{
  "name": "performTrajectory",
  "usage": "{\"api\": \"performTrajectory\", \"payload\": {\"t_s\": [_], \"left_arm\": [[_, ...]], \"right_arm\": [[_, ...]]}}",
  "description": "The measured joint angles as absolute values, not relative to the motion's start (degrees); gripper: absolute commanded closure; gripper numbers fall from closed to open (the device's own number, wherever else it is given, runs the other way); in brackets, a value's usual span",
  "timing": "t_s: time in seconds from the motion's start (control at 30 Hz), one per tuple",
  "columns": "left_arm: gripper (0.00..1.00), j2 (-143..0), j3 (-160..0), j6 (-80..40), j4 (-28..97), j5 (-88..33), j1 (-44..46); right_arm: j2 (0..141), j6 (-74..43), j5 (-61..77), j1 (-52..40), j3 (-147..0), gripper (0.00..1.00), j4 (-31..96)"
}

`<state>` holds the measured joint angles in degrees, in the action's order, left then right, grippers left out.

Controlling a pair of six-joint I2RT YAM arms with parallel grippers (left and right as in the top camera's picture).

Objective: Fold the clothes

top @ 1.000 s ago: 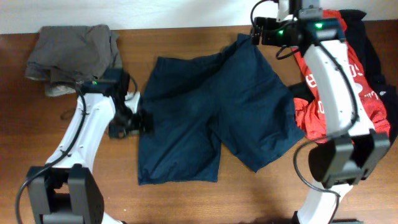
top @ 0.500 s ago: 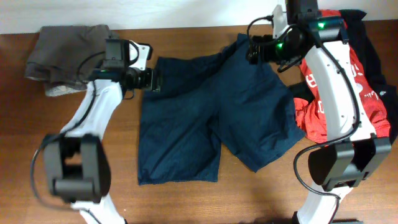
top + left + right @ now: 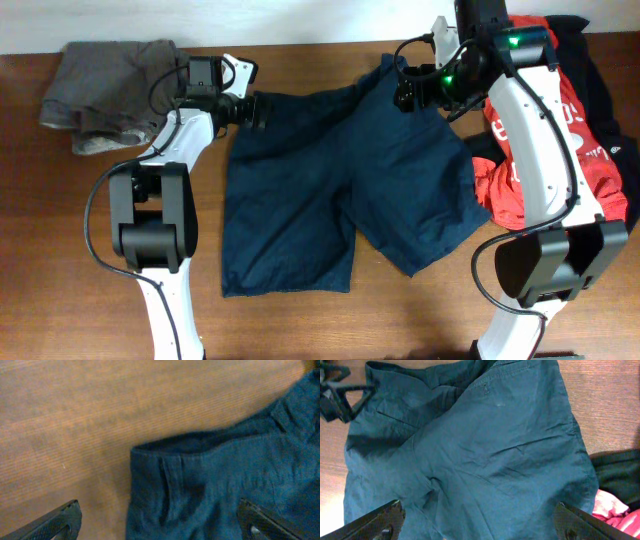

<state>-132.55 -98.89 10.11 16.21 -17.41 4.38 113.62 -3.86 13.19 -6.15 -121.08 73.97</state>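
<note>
The dark navy shorts point(image 3: 340, 180) lie spread flat in the middle of the table, waistband at the far side, legs toward the front. My left gripper point(image 3: 258, 110) is open over the waistband's left corner point(image 3: 165, 460). My right gripper point(image 3: 405, 90) is open above the waistband's right corner, looking down on the shorts point(image 3: 480, 445). A red jersey with white lettering point(image 3: 545, 140) lies on a black garment point(image 3: 590, 60) at the right. A grey-brown garment point(image 3: 115, 80) lies bunched at the far left.
The bare wooden table point(image 3: 60, 220) shows on the left and along the front. The red jersey and black garment pile sits under my right arm. A corner of red cloth point(image 3: 615, 510) shows beside the shorts in the right wrist view.
My left gripper has swung from the shorts' left edge up to the waistband's left corner. My right gripper has shifted slightly left and down over the waistband's right corner.
</note>
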Motion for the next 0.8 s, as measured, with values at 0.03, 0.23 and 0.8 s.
{"api": "performTrajectory", "payload": {"t_s": [0.03, 0.23, 0.8], "left_arm": [[0.05, -133.10, -99.53, 10.11, 15.99, -17.41, 4.38], [0.22, -135.79, -100.62, 10.15, 15.33, -17.39, 4.75], [1.00, -136.62, -108.29, 7.49, 18.76, -15.66, 6.48]], "right_arm": [[113.62, -3.86, 13.19, -6.15, -121.08, 0.01, 74.11], [113.62, -3.81, 13.19, -6.15, -121.08, 0.01, 74.98], [113.62, -3.88, 12.73, -6.15, -116.40, 0.00, 78.65]]}}
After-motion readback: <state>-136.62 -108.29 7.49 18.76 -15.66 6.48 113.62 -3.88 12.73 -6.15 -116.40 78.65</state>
